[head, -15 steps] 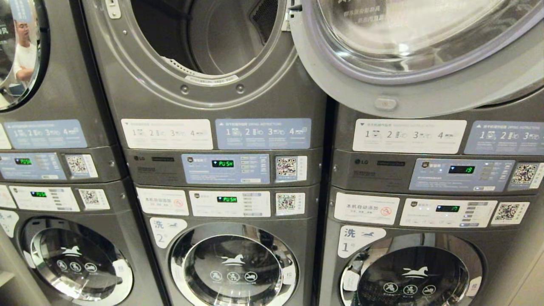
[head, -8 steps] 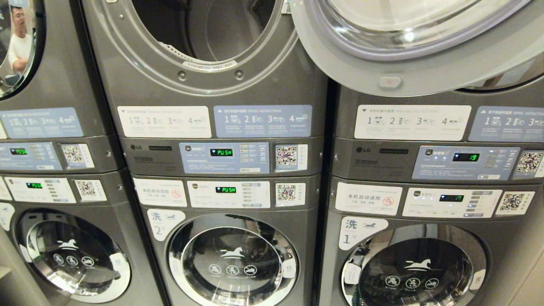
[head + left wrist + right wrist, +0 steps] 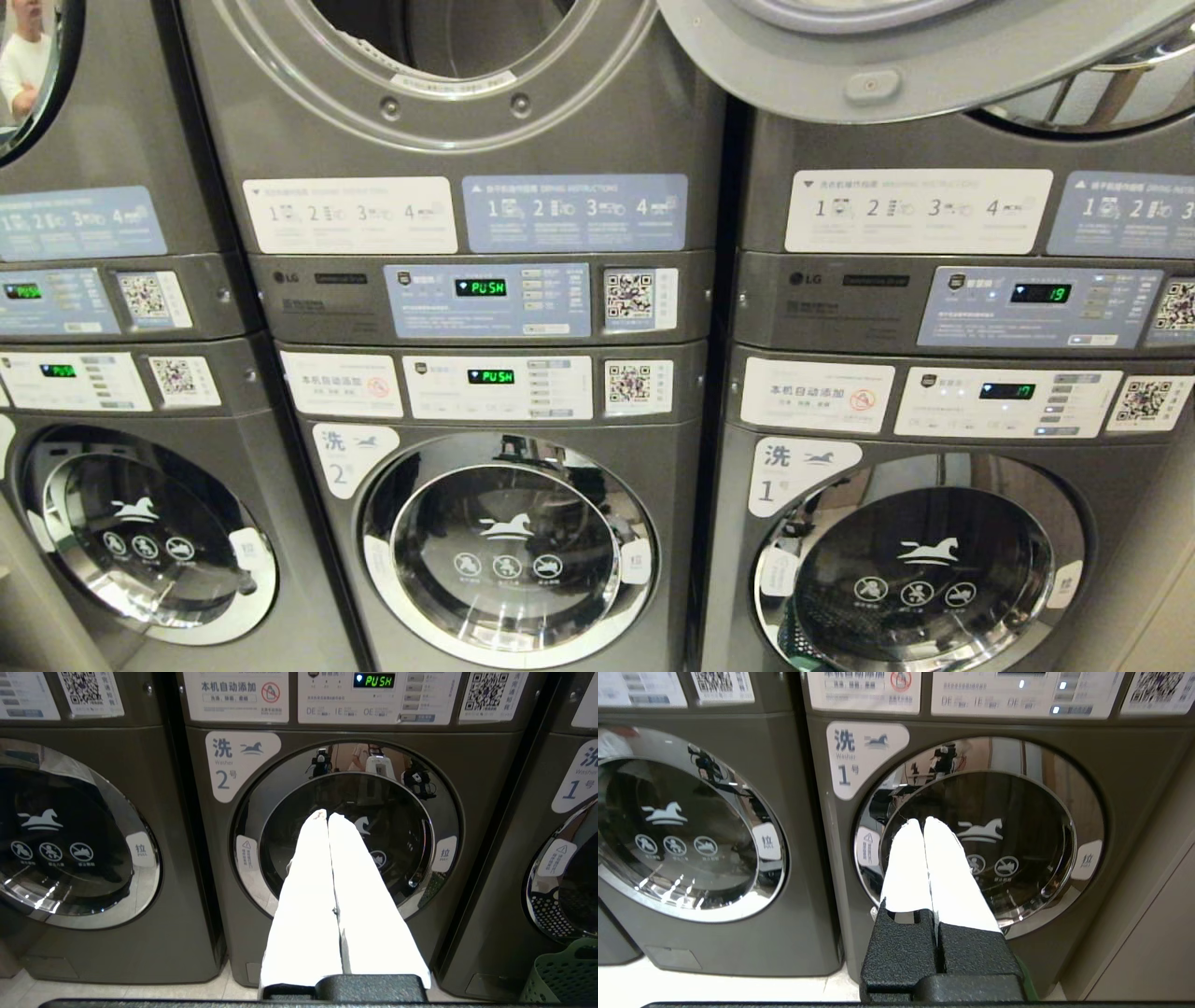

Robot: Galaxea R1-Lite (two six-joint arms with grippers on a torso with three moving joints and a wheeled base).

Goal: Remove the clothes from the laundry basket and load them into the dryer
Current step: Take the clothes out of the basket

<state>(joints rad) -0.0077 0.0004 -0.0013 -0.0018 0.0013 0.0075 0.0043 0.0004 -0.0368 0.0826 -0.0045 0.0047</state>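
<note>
The left end effector (image 3: 328,816) points level at the round door of washer no. 2 (image 3: 345,835), its two white fingers (image 3: 308,896) pressed together and empty. The right end effector (image 3: 923,822) does the same in front of the door of washer no. 1 (image 3: 985,835) — fingers shut, nothing between them. Neither arm shows in the head view.

The green laundry basket (image 3: 563,975) stands on the floor well off to the right of the left end effector, before the washer no. 1 column; only its perforated rim and wall show, and no clothes can be made out in it.

The dryer (image 3: 448,65) sits above washer no. 2, well above both end effectors. Its opening is uncovered and its dark drum partly visible at the top of the head view, while the dryer door (image 3: 887,56) hangs swung out to the right, over the neighbouring column. Between dryer and washer, two control panels (image 3: 485,299) glow "PUSH" in green — the panels of the right-hand column (image 3: 1036,303) show digits instead.
</note>
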